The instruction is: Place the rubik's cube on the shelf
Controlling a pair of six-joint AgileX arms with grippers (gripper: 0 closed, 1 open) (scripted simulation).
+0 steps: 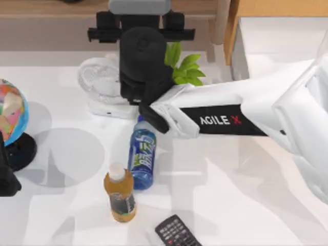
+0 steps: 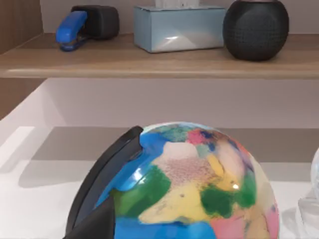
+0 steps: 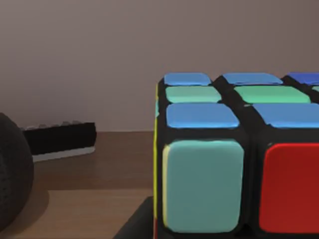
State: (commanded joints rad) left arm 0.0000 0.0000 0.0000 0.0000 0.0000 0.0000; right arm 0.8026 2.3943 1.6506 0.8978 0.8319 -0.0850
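Observation:
The rubik's cube (image 3: 234, 164), with teal, red, blue and green stickers on a black grid, looms very near the lens in the right wrist view, just over the light-brown wooden shelf (image 3: 89, 199). My right gripper (image 1: 141, 20) reaches out over the shelf (image 1: 51, 7) at the table's back and is shut on the cube. One of its dark fingers (image 3: 134, 224) lies against the cube's side. From above, the gripper's body hides the cube. My left gripper (image 1: 5, 179) is parked at the table's left edge, on the near side of the globe.
On the shelf (image 2: 149, 62) stand a blue stapler (image 2: 72, 30), a tissue box (image 2: 174, 27) and a round black speaker (image 2: 255, 29). On the table are a globe (image 1: 10, 113), a white fan (image 1: 102, 82), a plant (image 1: 182, 66), two bottles (image 1: 142, 154) (image 1: 120, 195) and a remote (image 1: 177, 233).

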